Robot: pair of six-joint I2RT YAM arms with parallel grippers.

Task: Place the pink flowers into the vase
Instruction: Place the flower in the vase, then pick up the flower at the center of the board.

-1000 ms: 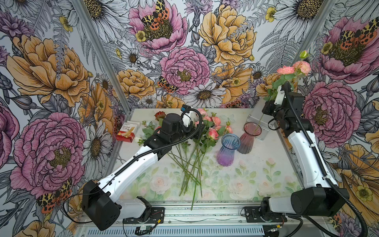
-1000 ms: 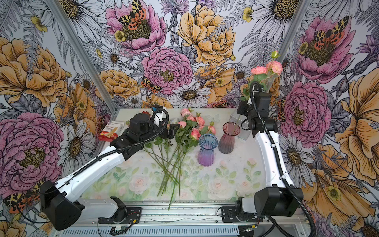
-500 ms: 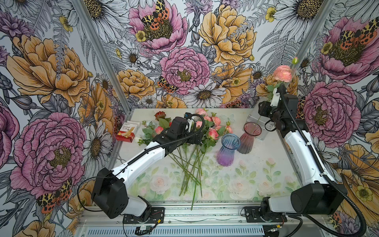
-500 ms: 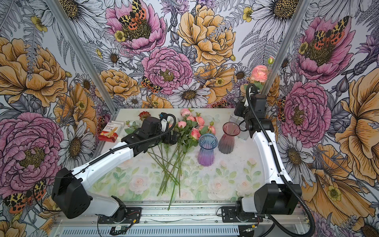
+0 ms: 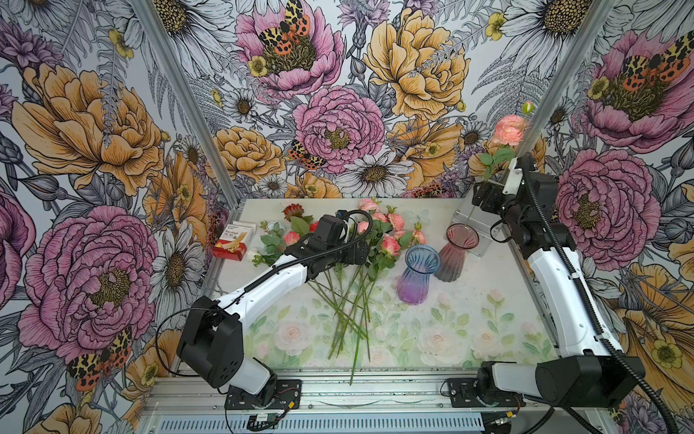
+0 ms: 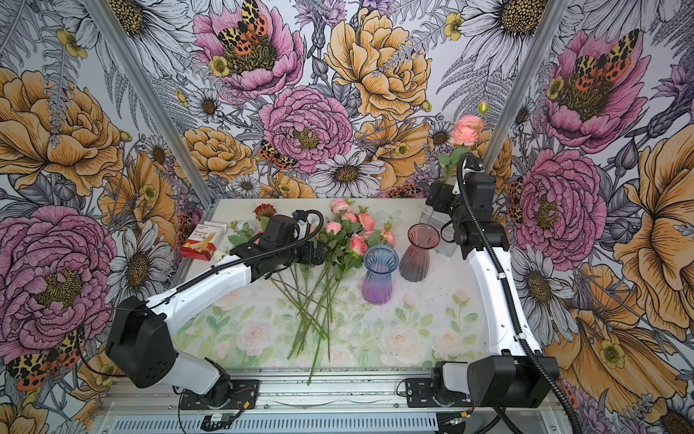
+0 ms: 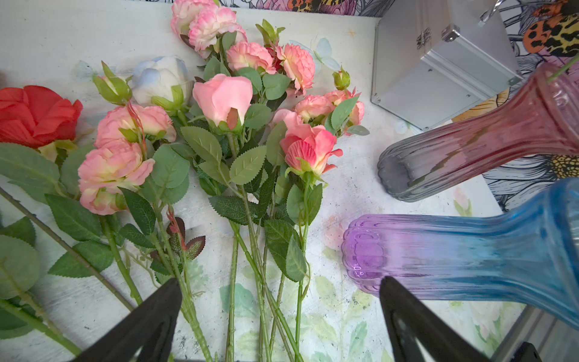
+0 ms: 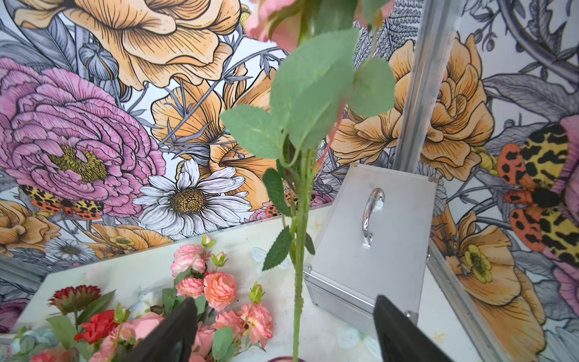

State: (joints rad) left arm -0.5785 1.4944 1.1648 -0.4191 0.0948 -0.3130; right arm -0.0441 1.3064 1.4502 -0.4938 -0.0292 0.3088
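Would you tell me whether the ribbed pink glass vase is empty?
Not empty: a pink-bloomed green-stemmed spray stands in the vase, the right gripper open around it.

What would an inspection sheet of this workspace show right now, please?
Surface: table, floral print.
Job's things: pink flowers lying mid-table; one spray upright in red vase.
Clutter: blue vase, empty; red flower; white rose; box; silver case.
Grippers: left gripper open above the flowers; right gripper open, spray's stem between its jaws, untouched.
Cables: left cable, right cable looped over wrists; no snag seen.
Surroundings: floral-print walls.
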